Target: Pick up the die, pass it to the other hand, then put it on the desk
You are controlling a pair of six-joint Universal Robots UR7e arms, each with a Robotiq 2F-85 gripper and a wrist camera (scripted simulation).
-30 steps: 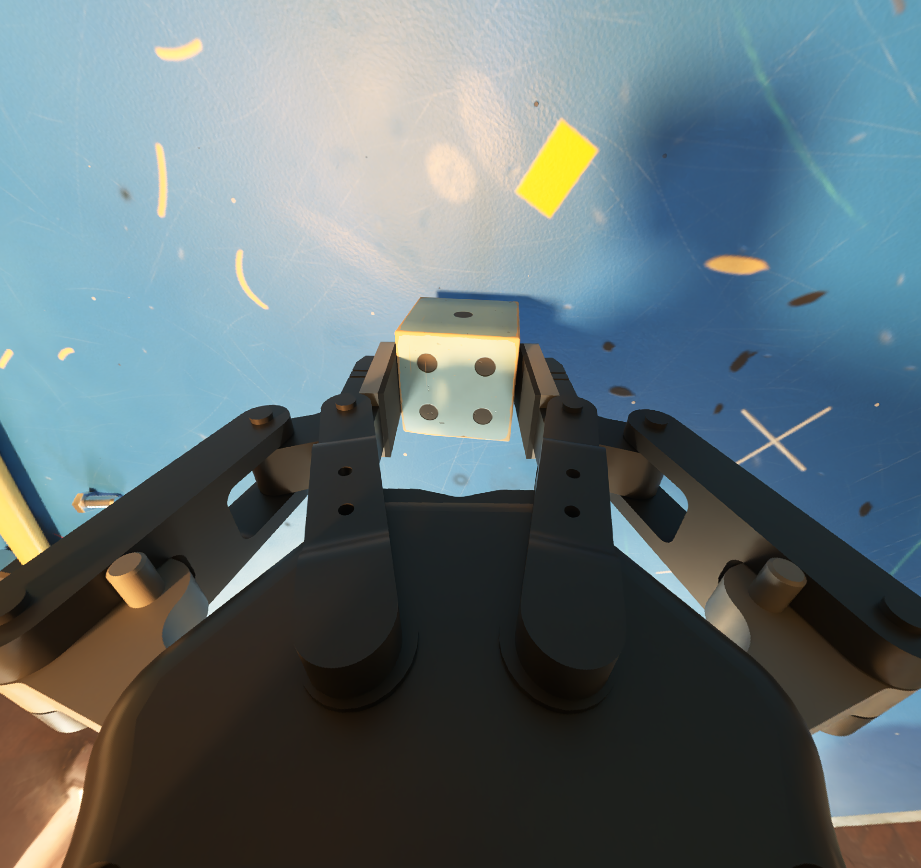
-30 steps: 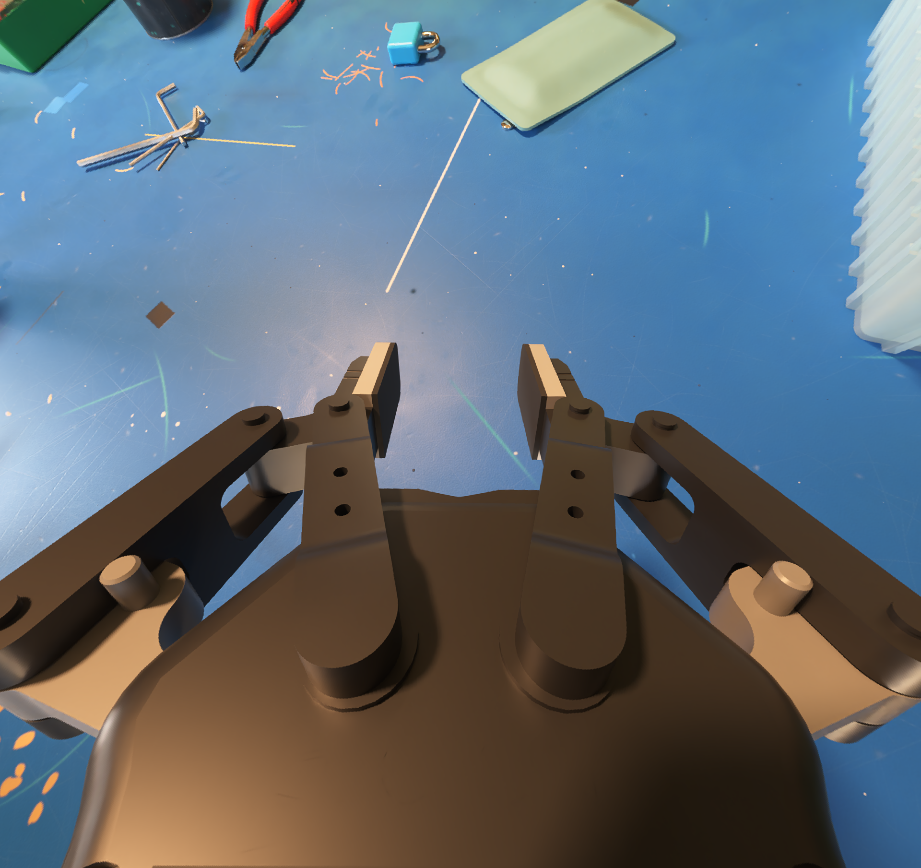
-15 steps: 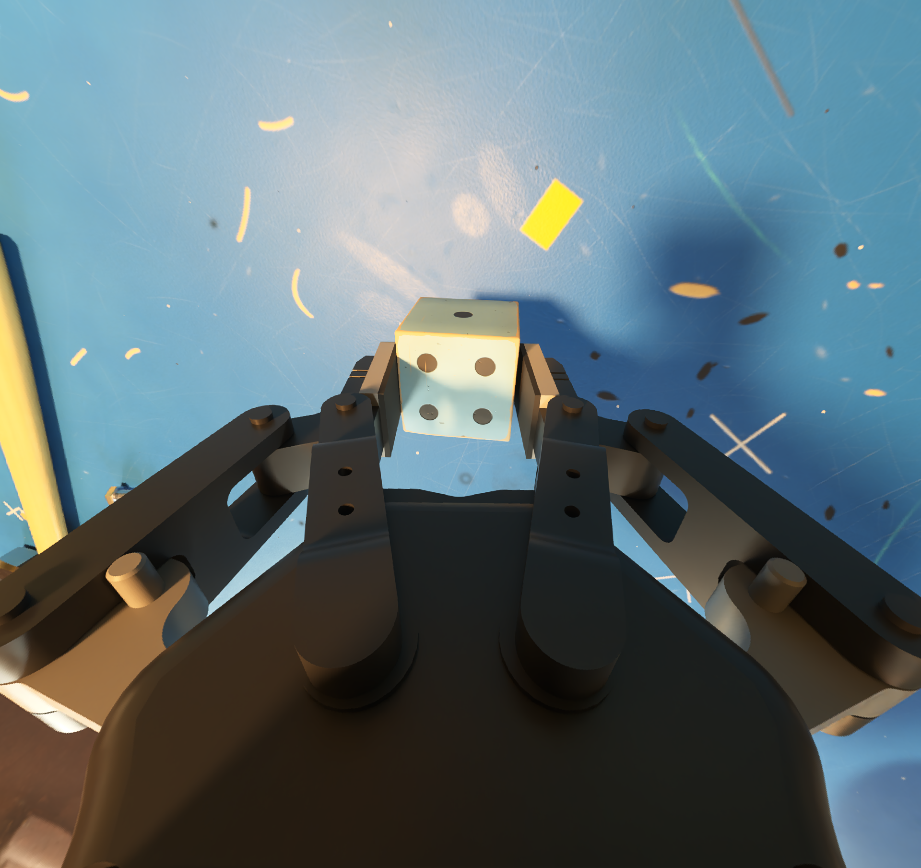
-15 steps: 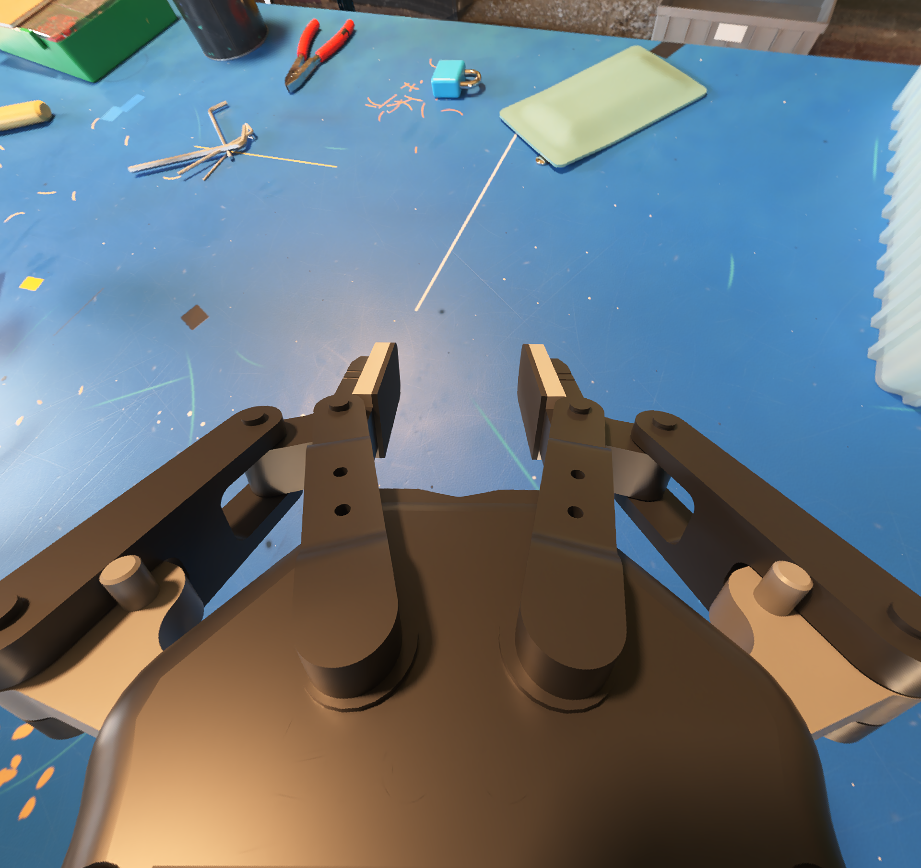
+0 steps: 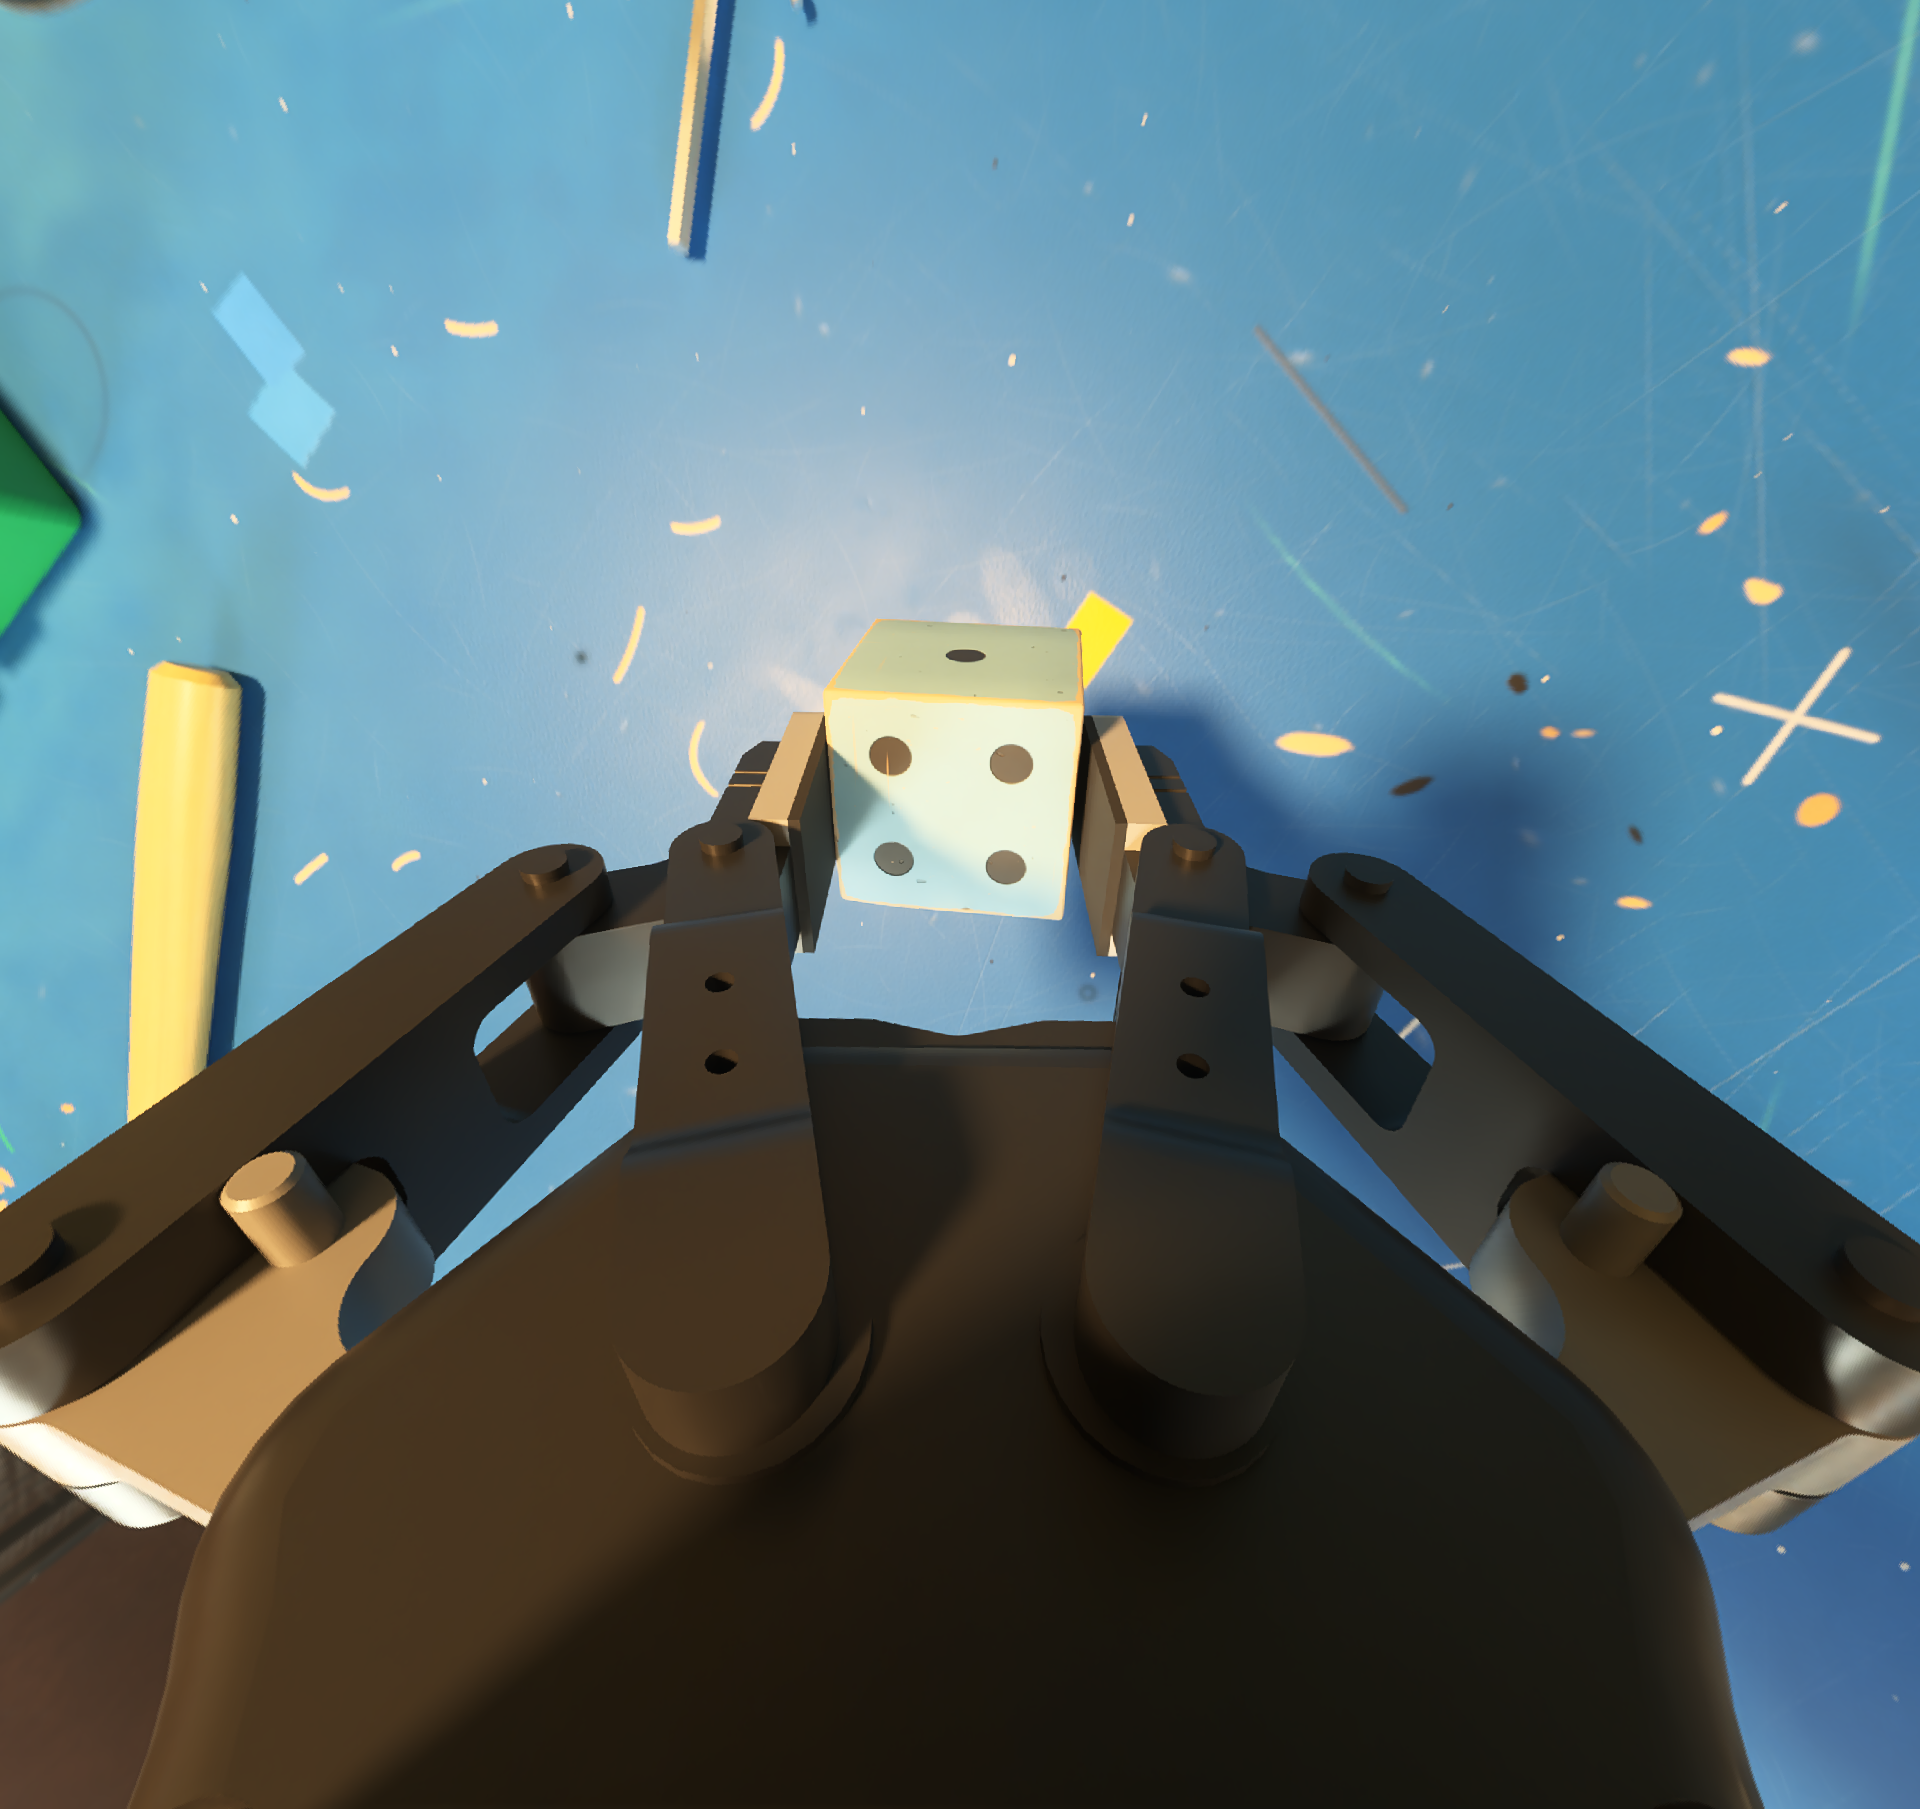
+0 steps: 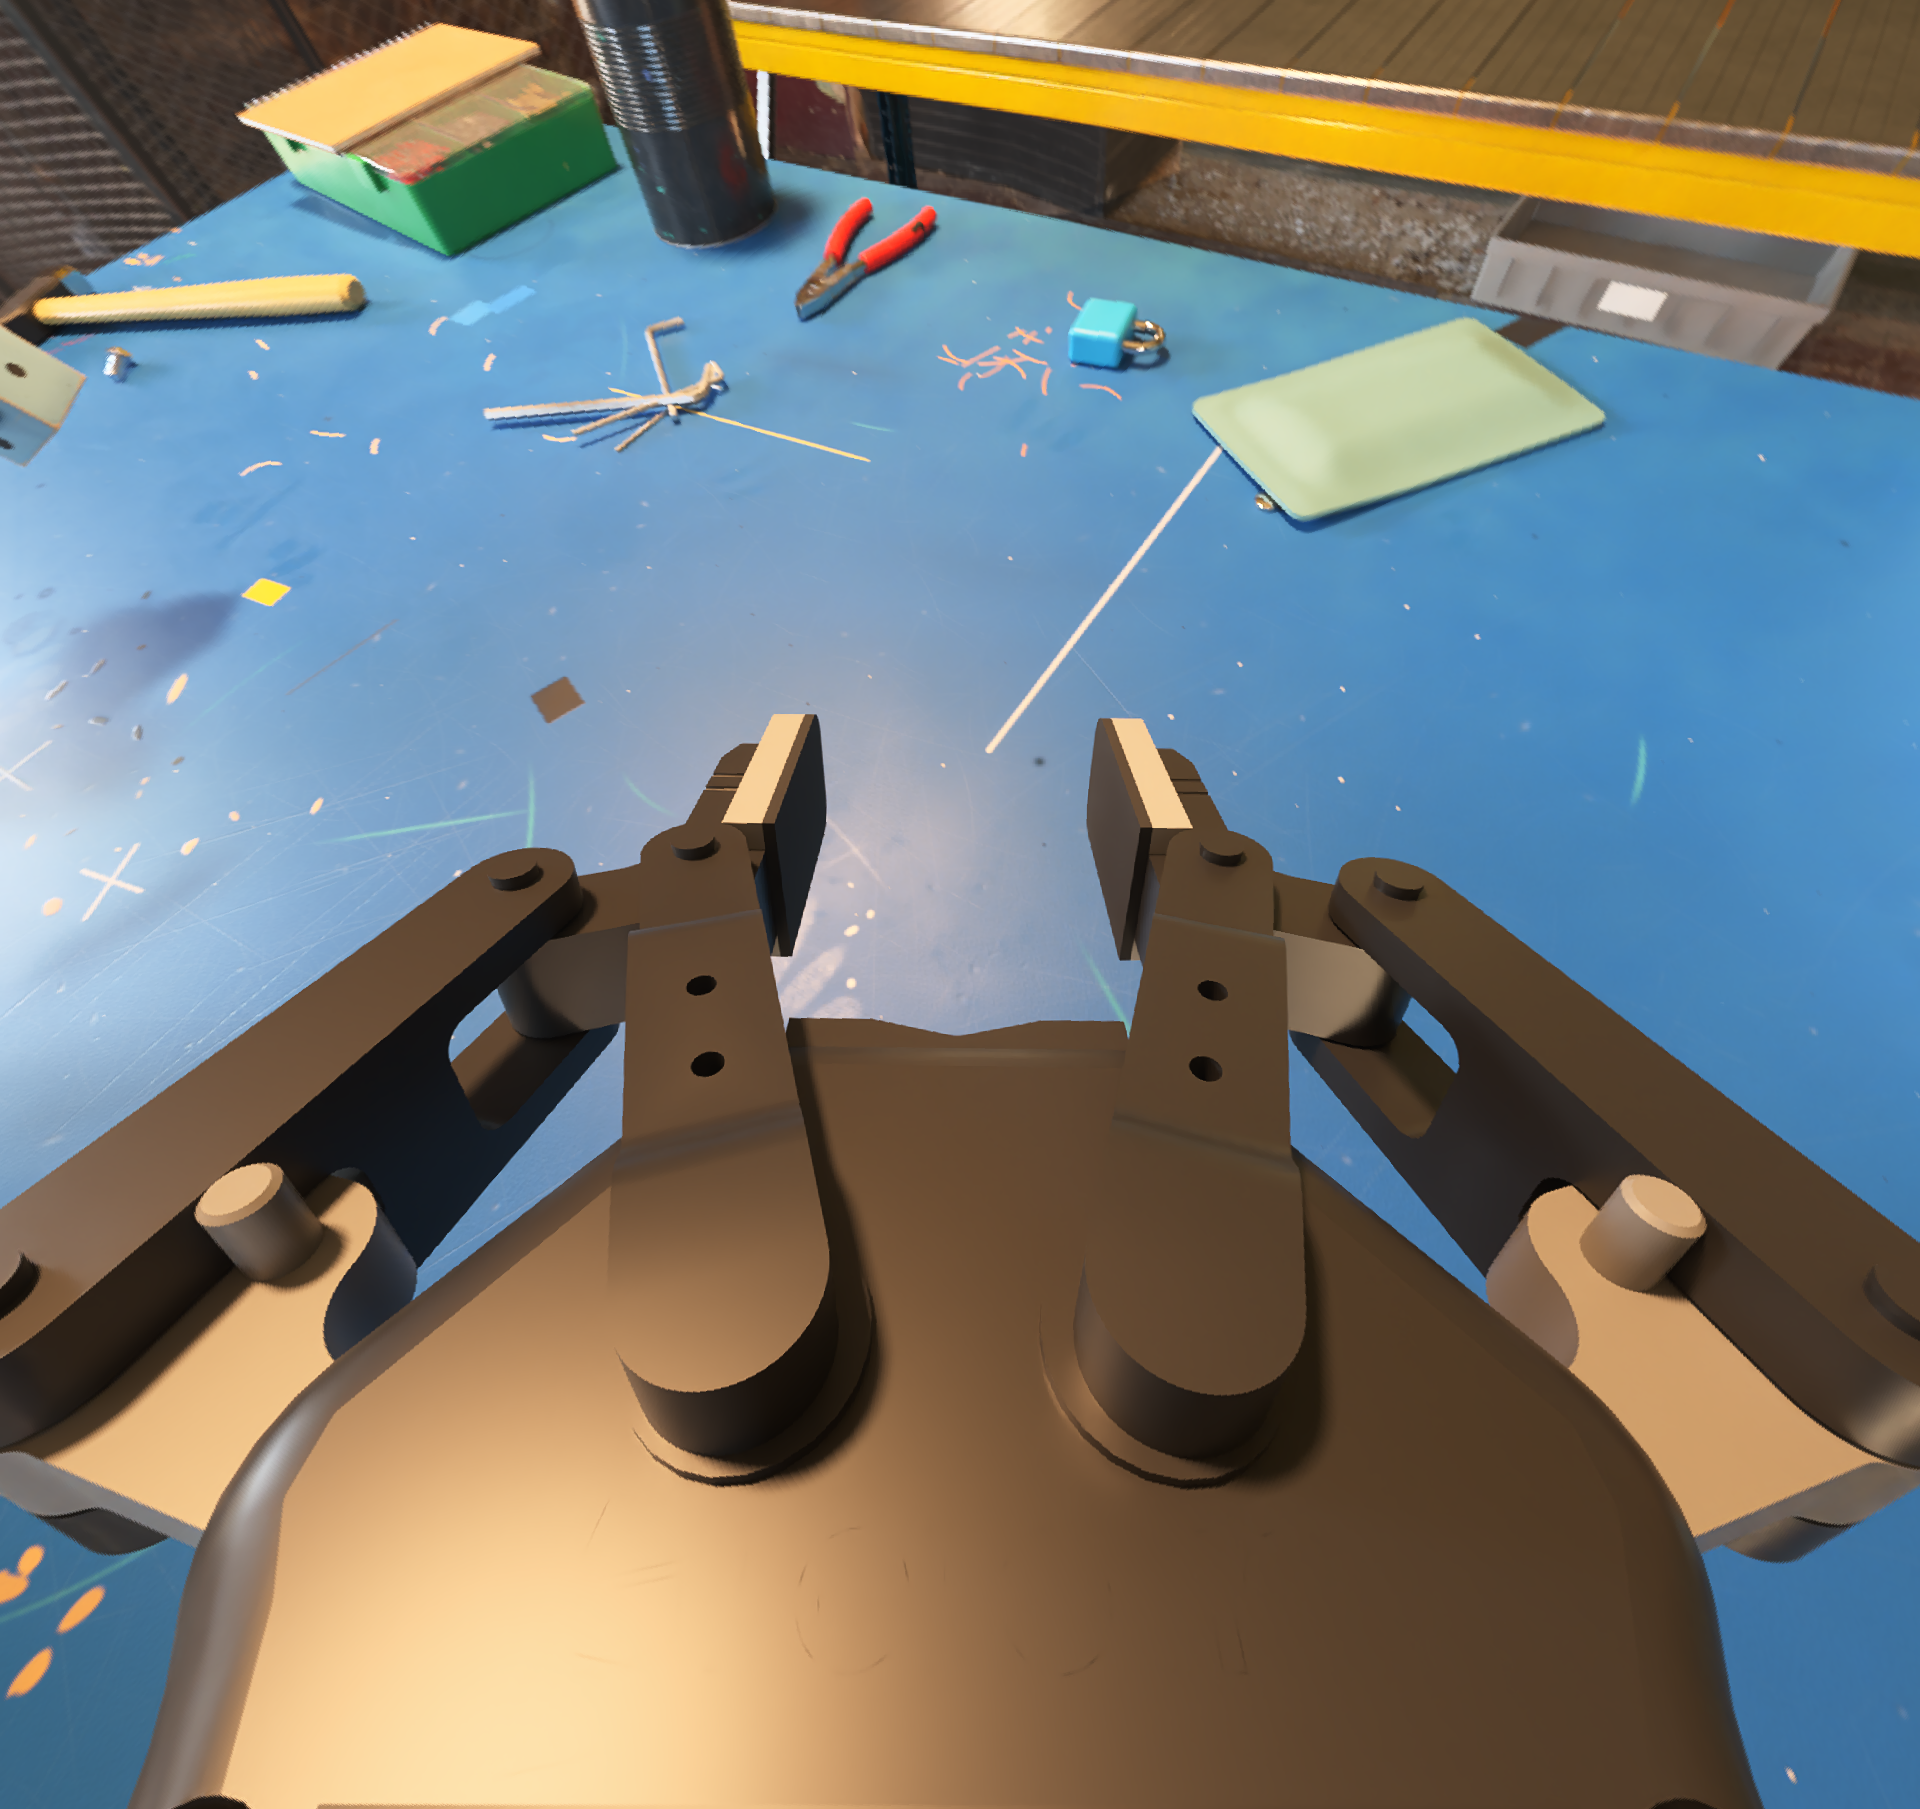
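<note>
A pale die [image 5: 951, 793] with dark pips sits between the pads of my left gripper [image 5: 951, 772], which is shut on it and holds it well above the blue desk [image 5: 1351, 201]. The four-pip face looks at the camera and the one-pip face shows above it in the left wrist view. My right gripper [image 6: 956, 783] is open and empty above the desk [image 6: 1455, 824]. In the right wrist view a corner of the die [image 6: 26, 398] shows at the far left edge, far from the right fingers.
At the back of the desk stand a green box [image 6: 436, 149], a dark can [image 6: 675, 76], red pliers [image 6: 862, 253], a blue padlock [image 6: 1107, 334], a pale green pad [image 6: 1397, 414], hex keys [image 6: 644, 398] and a yellow wooden handle [image 5: 182, 876]. A yellow shelf edge [image 6: 1351, 138] runs behind.
My left gripper has risen with the die, so the desk looks farther away. My right gripper has risen and tipped up, and now shows the desk's back edge and the shelf.
</note>
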